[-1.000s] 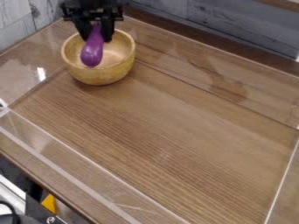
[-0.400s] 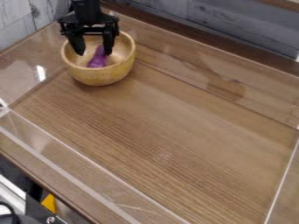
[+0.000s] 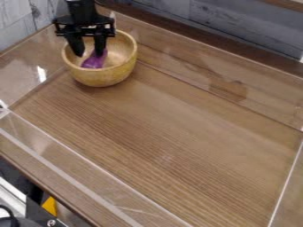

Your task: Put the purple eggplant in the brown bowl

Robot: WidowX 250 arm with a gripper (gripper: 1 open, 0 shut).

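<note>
The brown bowl [image 3: 104, 74] stands at the table's far left. Inside it lies the purple eggplant [image 3: 96, 61], partly hidden behind my fingers. My black gripper [image 3: 88, 44] hangs just over the bowl's back rim, directly above the eggplant. Its jaws stand apart, one finger on each side of the eggplant, and nothing is held between them.
A wooden tabletop [image 3: 178, 133] with a clear raised border stretches to the right and front. A grey plank wall [image 3: 236, 22] runs along the back. Dark equipment with a yellow part [image 3: 48, 208] sits below the front left edge.
A second ago my gripper was shut on the eggplant above the bowl. It has since opened, the eggplant has dropped into the bowl, and the gripper has come down slightly and shifted left.
</note>
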